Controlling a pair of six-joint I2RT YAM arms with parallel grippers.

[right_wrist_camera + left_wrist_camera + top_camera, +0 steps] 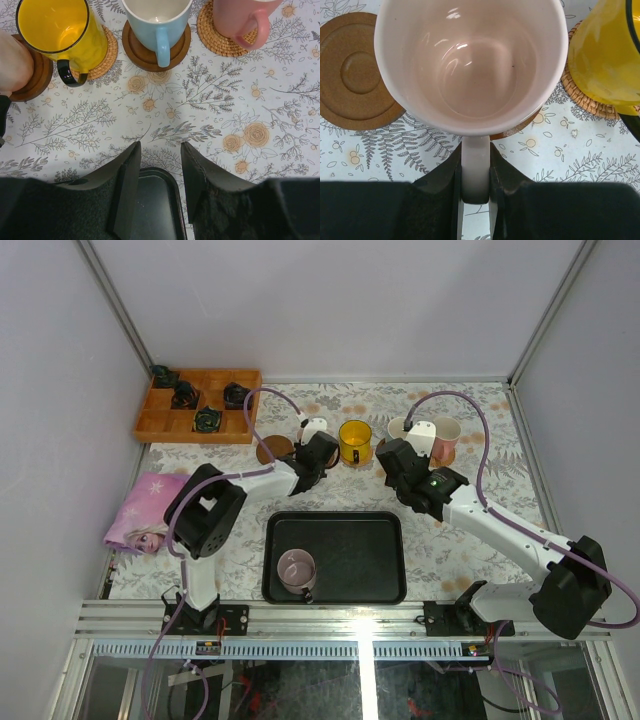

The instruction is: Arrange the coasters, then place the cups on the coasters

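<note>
At the far left edge of the tabletop (500, 440) lies a soft pink printed cloth (140, 512). Behind it, a wooden compartment box (150, 430) holds small black objects (185, 395).

Next comes a bare coaster (352, 70), a smooth brown wooden disc with raised rings. Just to its right, the left end effector (476, 172) pinches the handle of a glossy white cup (470, 65). The cup is upright over a brown coaster (512, 132) whose edge peeks out beneath it. Whether they touch, I cannot tell.

Close beside it, in a tight row, stand:
- a yellow cup (60, 30) with a black rim, on a woven coaster (107, 55)
- a pale blue cup (157, 20) on a wooden coaster (145, 55)
- a pink cup (240, 20) on a second woven coaster (215, 35)

Nearer the arms, a black rectangular tray (360, 560) holds a mauve-grey cup (297, 568) in its near left corner. The right end effector (160, 150) hovers over the tray's far rim, fingers spread and holding nothing.

The tabletop is white, printed with grey ferns and flowers. Pale grey walls (300, 300) enclose it.
</note>
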